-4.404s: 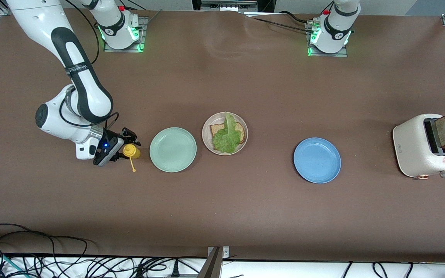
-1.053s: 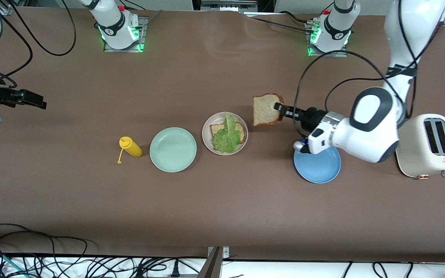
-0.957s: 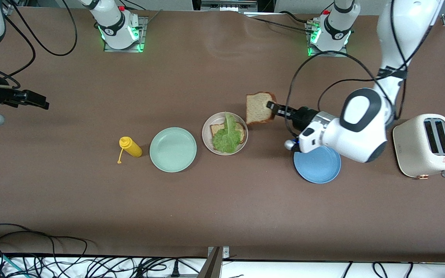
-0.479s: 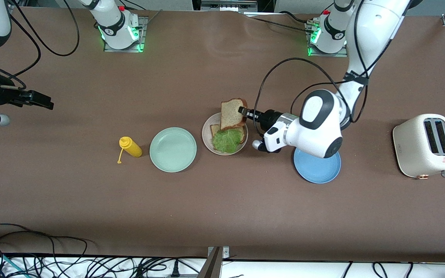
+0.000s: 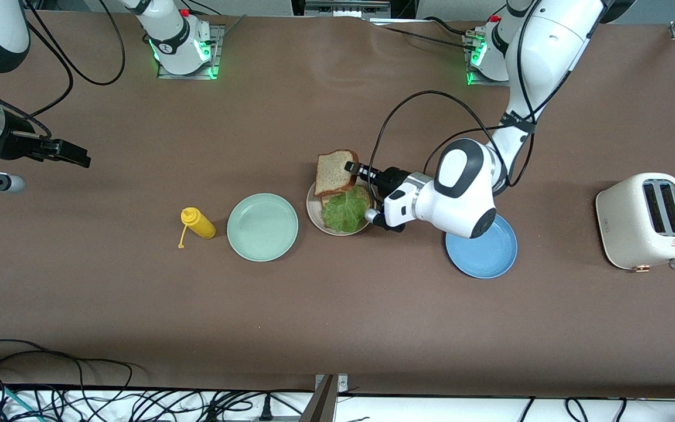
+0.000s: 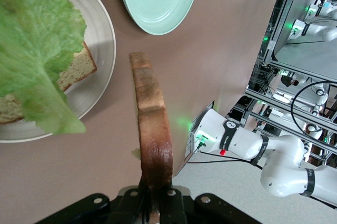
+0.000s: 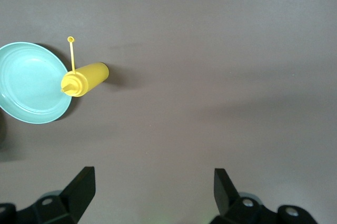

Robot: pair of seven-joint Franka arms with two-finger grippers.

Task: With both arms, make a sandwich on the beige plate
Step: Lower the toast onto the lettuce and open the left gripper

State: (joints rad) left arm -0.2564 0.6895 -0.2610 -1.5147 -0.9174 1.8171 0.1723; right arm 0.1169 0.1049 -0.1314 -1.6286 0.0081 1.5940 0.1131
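Left hand (image 5: 349, 167) of mine is pinched on the crust edge of the top slice (image 5: 333, 171), which hangs over the twelve o'clock rim of the beige plate (image 5: 314, 217), counting twelve as the side toward the arm bases. In the left wrist view the slice (image 6: 152, 134) shows edge-on but is nearly flat in my grip, above bare worktop (image 5: 372, 305) just off the plate, not over the filling.

Taking the scene from big to small: my right hand (image 5: 74, 155) waits with its fingers spread wide, high over the right arm's end of the worktop, and has no part in this step. The beige plate sits mid-worktop, with the mint-green plate (image 5: 262, 227) at about its eight o'clock. On it lies the bottom slice (image 6: 79, 68), and over that the lettuce leaf (image 5: 346, 210).

I judge this to be the closing step, and it wants care. I should carry the slice toward six o'clock until it is over the middle of the leaf, level the bread a little, and square its corners to the slice below. Then I lower until it rests on the lettuce before letting go. Released from height or at a tilt, it could tip off the rim or drag the leaf askew.
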